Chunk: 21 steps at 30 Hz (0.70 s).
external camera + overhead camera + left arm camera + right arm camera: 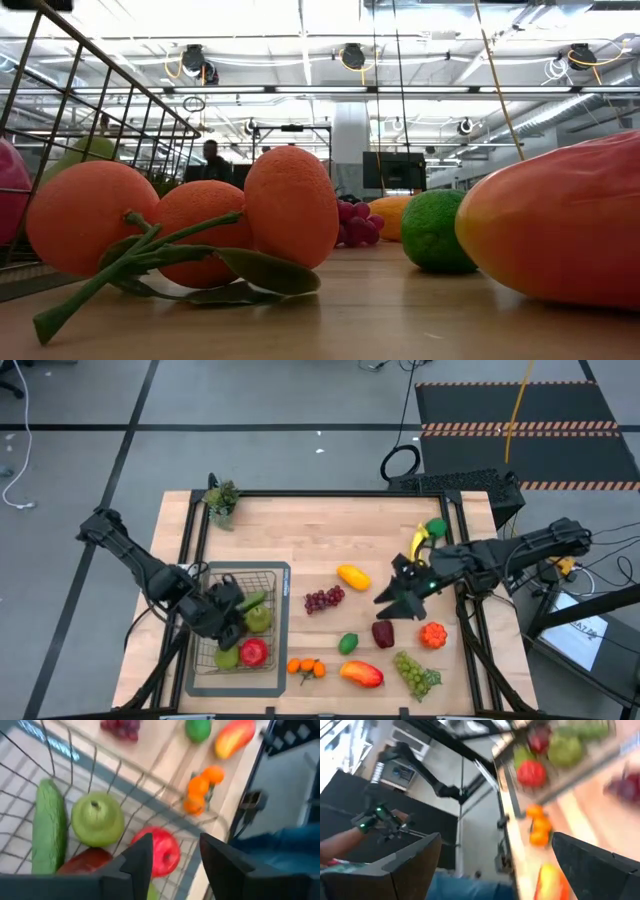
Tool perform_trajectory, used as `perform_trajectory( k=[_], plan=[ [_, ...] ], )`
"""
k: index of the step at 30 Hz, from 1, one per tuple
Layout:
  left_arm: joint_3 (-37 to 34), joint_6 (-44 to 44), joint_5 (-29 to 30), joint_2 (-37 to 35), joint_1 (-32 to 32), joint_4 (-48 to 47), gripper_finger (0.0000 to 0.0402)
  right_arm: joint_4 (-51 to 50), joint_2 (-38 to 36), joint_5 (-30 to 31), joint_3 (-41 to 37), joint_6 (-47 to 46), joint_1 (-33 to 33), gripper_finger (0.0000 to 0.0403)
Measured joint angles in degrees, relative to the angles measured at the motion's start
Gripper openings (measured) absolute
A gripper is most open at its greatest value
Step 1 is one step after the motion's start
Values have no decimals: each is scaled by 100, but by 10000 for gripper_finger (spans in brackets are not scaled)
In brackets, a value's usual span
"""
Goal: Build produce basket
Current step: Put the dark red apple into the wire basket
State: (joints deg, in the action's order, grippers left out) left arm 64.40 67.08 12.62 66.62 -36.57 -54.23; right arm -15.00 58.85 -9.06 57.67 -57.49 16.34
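Note:
The grey wire basket [276, 582] stands at the table's near left on a grey mat. In it lie a cucumber [48, 827], a green apple [97, 818], a red apple [162, 851] and a dark red fruit [85, 862]. My left gripper [230, 628] is closing above the basket over the red apple, with nothing between its fingers [142, 857]. My right gripper [395, 600] stands wide open above the table's middle right, just beyond a dark red apple [383, 632], and holds nothing. Loose produce lies around it: a yellow mango [352, 575], purple grapes [323, 598] and a lime [348, 643].
Oranges [307, 668], a red-yellow mango [361, 674], green grapes [415, 672] and an orange fruit [432, 634] lie near the front edge. A banana [420, 543] lies at the far right. A potted sprig [221, 500] stands at the far left corner. A person's hand [350, 845] shows beyond the table.

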Motion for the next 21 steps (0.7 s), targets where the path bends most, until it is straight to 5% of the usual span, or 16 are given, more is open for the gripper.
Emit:
perform_trajectory(
  k=[8,16,21],
  plan=[
    [685,-553,569,-1,356,-98,115,711,206,255,-847,-2259,477,375],
    [984,-809,547,-44,862,-202,95,26,290,1542,-1241,-4101,1383,375],
    [1214,-1175,588,-40,889,-176,93,-379,748,1640,-1241,-5059,1717,375]
  ],
)
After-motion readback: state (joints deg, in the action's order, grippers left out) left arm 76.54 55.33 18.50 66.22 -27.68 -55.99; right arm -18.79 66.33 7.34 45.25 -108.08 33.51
